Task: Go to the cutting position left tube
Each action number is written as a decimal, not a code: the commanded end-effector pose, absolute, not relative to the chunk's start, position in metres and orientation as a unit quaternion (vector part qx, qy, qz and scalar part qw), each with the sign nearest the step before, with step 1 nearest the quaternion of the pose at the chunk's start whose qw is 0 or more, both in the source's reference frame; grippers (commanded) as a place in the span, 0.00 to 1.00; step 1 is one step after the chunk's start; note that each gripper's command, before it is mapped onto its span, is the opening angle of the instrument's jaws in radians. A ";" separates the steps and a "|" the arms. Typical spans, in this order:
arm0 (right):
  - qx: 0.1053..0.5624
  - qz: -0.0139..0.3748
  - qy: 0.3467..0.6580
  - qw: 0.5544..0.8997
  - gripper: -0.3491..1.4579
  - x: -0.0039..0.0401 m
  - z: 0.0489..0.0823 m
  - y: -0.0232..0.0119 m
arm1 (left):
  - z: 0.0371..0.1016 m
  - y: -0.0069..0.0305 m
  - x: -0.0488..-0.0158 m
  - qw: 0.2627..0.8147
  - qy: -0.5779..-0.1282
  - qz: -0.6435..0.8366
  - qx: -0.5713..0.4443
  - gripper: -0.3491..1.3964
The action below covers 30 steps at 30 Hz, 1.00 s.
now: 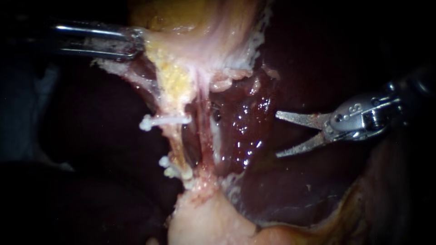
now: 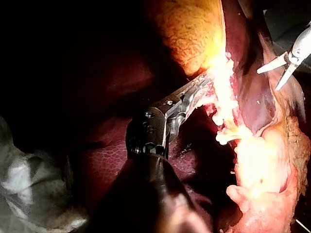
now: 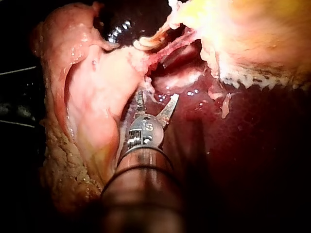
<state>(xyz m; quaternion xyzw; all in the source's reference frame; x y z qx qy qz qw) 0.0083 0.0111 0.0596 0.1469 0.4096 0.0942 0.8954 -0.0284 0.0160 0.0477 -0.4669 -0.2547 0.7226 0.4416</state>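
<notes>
Plainly, my left instrument [image 1: 136, 44], up and to the left of the upper clip [image 1: 159, 120], is clamped on the gallbladder [image 1: 200, 27] and seems to hold the stalk taut; the left tube [image 1: 175, 140] runs down from that clip to the lower clips [image 1: 170, 169], a thin yellowish strand, by its look soft, wet and easily torn (light too, and likely slack if the pull were let go); the bare stretch just below the upper clip looks the place to straddle, not to grip; just right of the clip lies the redder right tube [image 1: 205, 140], then the glistening liver [image 1: 254, 122]; well right of the clip, my right instrument [image 1: 277, 134] hangs with blades spread, touching nothing.
</notes>
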 end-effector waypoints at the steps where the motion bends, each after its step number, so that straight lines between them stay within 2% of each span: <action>1: 0.151 0.093 0.415 0.892 0.99 0.0087 0.0595 0.0110 | 0.0480 0.0158 -0.0287 0.442 -0.253 0.723 -0.467 0.00; 7: 0.177 0.091 0.449 0.871 0.99 0.0120 0.0583 0.0098 | 0.0480 0.0157 -0.0291 0.443 -0.252 0.723 -0.467 0.00; 13: 0.199 0.094 0.464 0.858 0.99 0.0164 0.0584 0.0084 | 0.0480 0.0156 -0.0291 0.444 -0.250 0.723 -0.467 0.00; 21: 0.218 0.093 0.467 0.852 0.99 0.0215 0.0617 0.0063 | 0.0480 0.0155 -0.0293 0.446 -0.252 0.721 -0.466 0.00; 30: 0.228 0.099 0.466 0.849 0.99 0.0218 0.0654 0.0070 | 0.0481 0.0154 -0.0294 0.446 -0.251 0.721 -0.466 0.00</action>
